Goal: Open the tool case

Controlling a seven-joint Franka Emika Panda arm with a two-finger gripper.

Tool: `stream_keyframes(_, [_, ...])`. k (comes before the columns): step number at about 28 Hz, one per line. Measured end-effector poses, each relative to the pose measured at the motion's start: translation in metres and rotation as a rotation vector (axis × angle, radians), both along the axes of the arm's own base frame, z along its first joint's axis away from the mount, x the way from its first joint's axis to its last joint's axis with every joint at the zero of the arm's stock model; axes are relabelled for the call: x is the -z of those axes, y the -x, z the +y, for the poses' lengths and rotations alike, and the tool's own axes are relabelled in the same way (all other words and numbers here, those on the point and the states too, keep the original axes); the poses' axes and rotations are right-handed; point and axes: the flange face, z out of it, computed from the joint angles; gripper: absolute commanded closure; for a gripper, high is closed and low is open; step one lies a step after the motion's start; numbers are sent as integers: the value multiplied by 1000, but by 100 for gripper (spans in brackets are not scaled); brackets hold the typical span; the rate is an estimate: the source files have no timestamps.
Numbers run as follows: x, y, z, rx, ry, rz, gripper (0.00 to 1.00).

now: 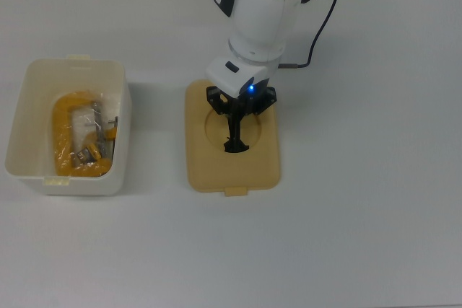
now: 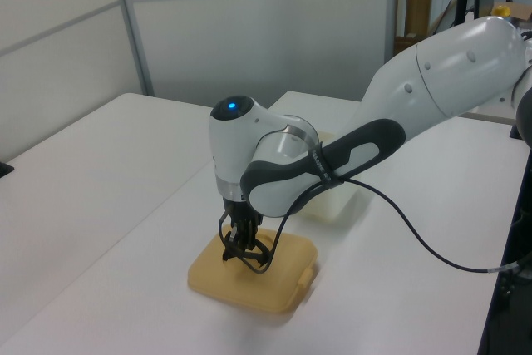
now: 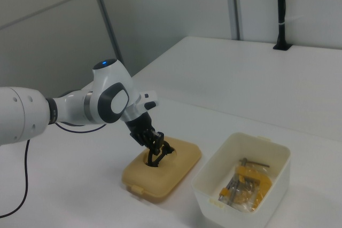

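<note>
The tool case stands open in two parts. Its white tub (image 1: 22, 106) sits at the top view's left, holding a yellow clamp (image 1: 66, 135) in a plastic bag. The tan-yellow lid (image 1: 232, 173) lies flat on the table to the tub's right, well apart from it. My gripper (image 1: 234, 138) points down into the lid's circular recess, shut on the black folding handle (image 1: 235, 146), which stands up. In the right view the lid (image 3: 170, 177) lies left of the tub (image 3: 211, 177). The left view shows the lid (image 2: 264, 287) under my gripper (image 2: 241, 248), and the arm hides most of the tub (image 2: 332, 203).
The white table (image 1: 361, 214) extends around both parts. A black cable (image 1: 317, 27) runs from the arm toward the top view's upper edge. Wall panels stand behind the table in the left and right views.
</note>
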Motion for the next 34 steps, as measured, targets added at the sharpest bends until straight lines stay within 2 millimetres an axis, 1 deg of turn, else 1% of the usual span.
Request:
stream_keyframes(2, [4,1,3,-4,5,4,94])
stream_keyframes(3, [6,1,4,-6,8,7,78])
stream_keyframes(4, [9,1,5,-7,12,10,69])
stream_keyframes(5, [11,2,6,-8,15,12,57])
stream_keyframes(6, [13,2,6,-10,17,14,47])
stream_keyframes(7, [14,2,7,-11,18,16,41])
stream_keyframes(8, [15,2,7,-11,19,17,18])
stream_keyframes(9, [15,2,7,-12,20,17,0])
stream_keyframes(14, [15,2,4,-25,27,26,0])
stream_keyframes(17, [7,-1,-5,-15,34,30,0])
stream_keyframes(19, [-4,-2,-17,-10,42,44,0])
stream_keyframes(24, [-52,2,-55,-20,46,89,0])
stream_keyframes(25, [-67,5,-67,-23,46,100,0])
stream_keyframes(29, [-105,18,-103,-20,45,124,0])
stream_keyframes(30, [-118,22,-115,-13,44,124,0])
stream_keyframes(34, [-149,28,-139,20,40,93,0])
